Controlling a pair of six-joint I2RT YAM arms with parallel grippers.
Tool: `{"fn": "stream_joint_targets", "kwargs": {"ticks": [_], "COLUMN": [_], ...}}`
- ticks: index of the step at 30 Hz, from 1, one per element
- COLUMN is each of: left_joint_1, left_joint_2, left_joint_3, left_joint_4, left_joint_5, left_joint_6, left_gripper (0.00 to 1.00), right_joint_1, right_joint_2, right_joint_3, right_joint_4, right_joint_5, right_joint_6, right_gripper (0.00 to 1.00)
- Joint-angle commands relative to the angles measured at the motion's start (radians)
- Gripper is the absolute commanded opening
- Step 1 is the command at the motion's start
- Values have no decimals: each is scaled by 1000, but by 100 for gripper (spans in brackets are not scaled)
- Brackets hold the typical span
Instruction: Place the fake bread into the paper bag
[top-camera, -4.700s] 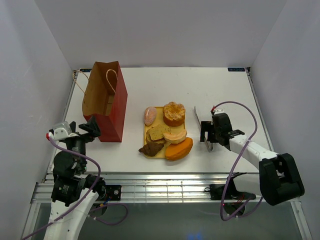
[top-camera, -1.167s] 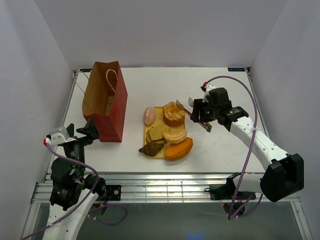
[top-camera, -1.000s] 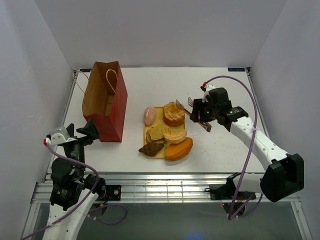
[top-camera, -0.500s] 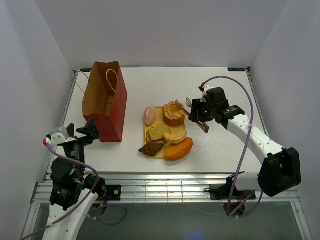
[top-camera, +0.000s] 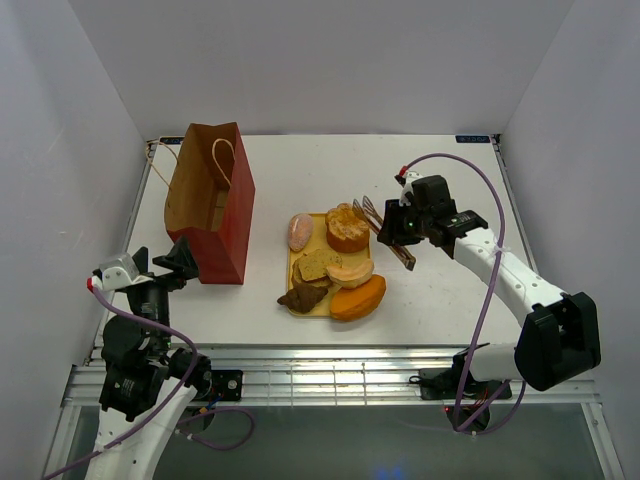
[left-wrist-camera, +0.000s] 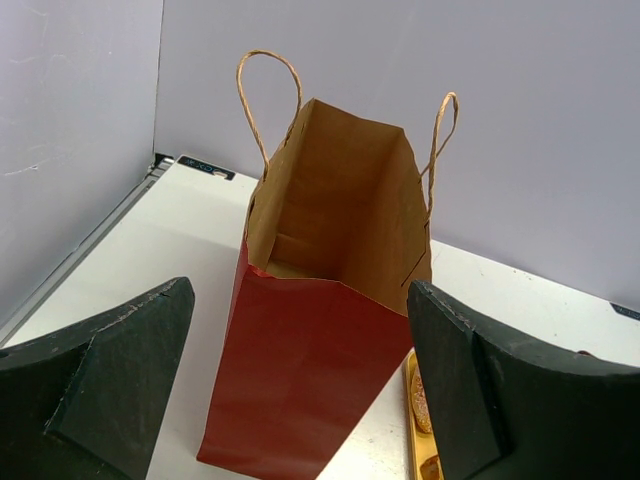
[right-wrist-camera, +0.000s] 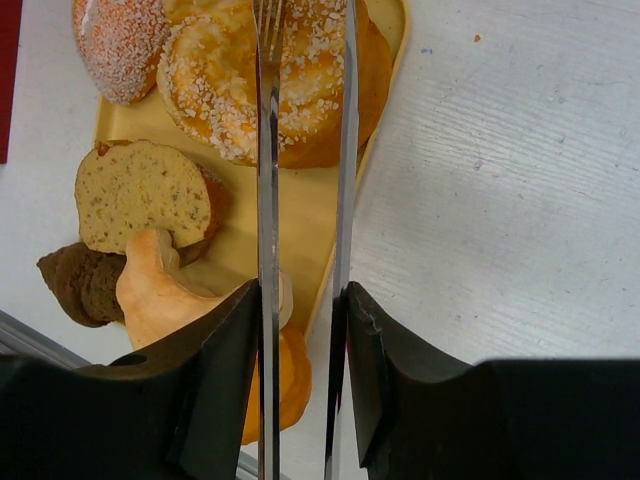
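Silver tongs (top-camera: 370, 215) were off the table, where they had lain a few seconds earlier. My right gripper (top-camera: 408, 226), clamped on their handles, had carried them in from 3 o'clock until the tips hung over the round bun (top-camera: 347, 227). Picking looked about to start. All the bread (top-camera: 335, 265) sat on the yellow tray (right-wrist-camera: 230, 245), none bagged. The paper bag (top-camera: 208, 205) stood upright, mouth open, at 9 o'clock of the tray, with bare tabletop between. My left gripper (top-camera: 180, 258) was spread wide and empty, facing the bag. I judged any carry must clear its tall rim.
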Motion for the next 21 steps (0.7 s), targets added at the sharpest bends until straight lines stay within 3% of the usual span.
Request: {"fn": "stream_joint_targets", "kwargs": {"ticks": [1,14,21], "left_joint_1": [-3,-3,-3], "left_joint_2": [0,-6,-12], "left_joint_3": [-6,-6,-3], "left_joint_4": [2,1,-4], "left_joint_5": [-1,-1,-10], "left_joint_6": [5,5,2], "left_gripper": [98,98,98], "right_joint_1": [4,4,5], "right_joint_2": [-24,-38,-69], "right_joint_3": [17,84,181], "right_joint_4": [26,-21,-81], "right_joint_5": [-42,-62,-55], "right_joint_6": [1,-11,-25], "right_gripper": [42,8,8]}}
